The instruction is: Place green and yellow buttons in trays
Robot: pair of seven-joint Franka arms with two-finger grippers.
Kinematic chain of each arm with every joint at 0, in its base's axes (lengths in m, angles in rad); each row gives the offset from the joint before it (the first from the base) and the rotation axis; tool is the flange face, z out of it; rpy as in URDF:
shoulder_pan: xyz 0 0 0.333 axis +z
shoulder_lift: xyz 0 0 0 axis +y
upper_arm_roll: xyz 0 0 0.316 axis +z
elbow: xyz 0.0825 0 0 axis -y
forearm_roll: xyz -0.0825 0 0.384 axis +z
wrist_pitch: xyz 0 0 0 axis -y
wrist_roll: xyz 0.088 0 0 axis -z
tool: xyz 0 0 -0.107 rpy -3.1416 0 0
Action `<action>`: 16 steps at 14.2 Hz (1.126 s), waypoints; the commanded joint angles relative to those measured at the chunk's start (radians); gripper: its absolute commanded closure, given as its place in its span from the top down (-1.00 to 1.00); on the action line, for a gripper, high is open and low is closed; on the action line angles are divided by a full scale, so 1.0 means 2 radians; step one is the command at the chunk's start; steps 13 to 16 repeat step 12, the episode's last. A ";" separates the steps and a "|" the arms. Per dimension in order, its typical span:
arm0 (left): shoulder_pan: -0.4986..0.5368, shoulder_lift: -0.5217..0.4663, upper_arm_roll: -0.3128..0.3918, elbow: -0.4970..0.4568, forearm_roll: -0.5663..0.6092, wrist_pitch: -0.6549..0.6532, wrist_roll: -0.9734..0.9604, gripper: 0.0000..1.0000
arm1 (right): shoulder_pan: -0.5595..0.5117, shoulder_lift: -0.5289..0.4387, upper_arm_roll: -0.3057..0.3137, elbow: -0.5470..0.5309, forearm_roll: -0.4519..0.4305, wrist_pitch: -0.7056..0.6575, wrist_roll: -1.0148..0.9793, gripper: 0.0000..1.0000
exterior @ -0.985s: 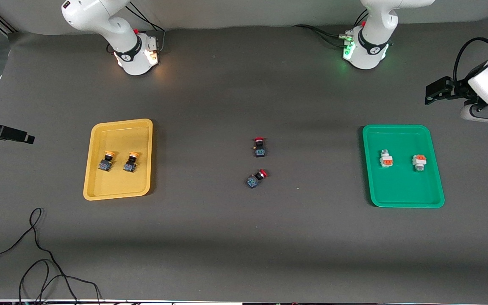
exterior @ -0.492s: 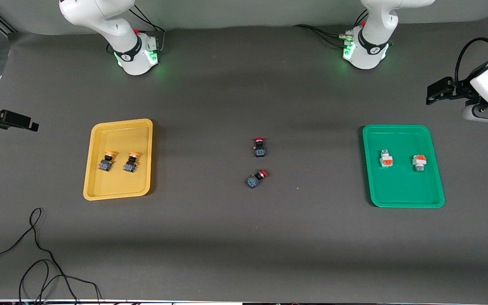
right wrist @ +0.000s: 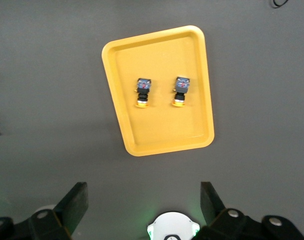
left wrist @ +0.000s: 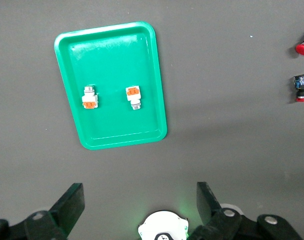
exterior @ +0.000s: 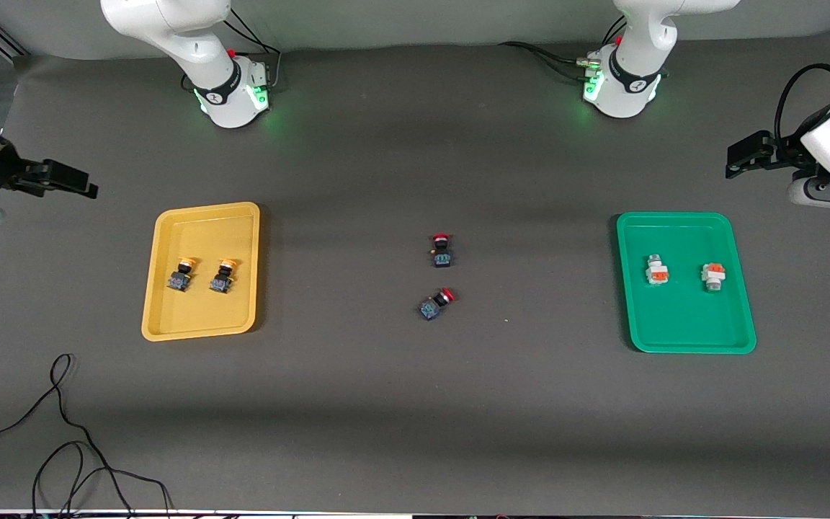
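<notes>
Both yellow buttons lie in the yellow tray, both white ones in the green tray. We'd keep the left gripper and right gripper high, fingers apart and empty (red switches untouched).

arms: glossy white shells | bases: green lights, black cables | grippers: black fingers

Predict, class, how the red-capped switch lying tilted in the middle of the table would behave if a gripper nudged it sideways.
The red-capped switch lies on its side, so its round cap may let it pivot or roll in a short arc, though its blocky body should soon stop it. Being small, it probably slides easily on the table, possibly toward the other red switch.
</notes>
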 commanded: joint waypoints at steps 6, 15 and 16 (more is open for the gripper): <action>-0.003 -0.012 0.006 -0.002 0.005 -0.005 -0.008 1.00 | -0.048 -0.027 0.031 -0.018 0.037 0.001 -0.010 1.00; -0.004 -0.015 0.002 -0.004 0.005 -0.006 -0.008 1.00 | -0.003 -0.023 0.000 -0.001 0.030 0.001 -0.023 1.00; -0.004 -0.015 0.002 -0.004 0.005 -0.006 -0.008 1.00 | -0.003 -0.023 0.000 -0.001 0.030 0.001 -0.023 1.00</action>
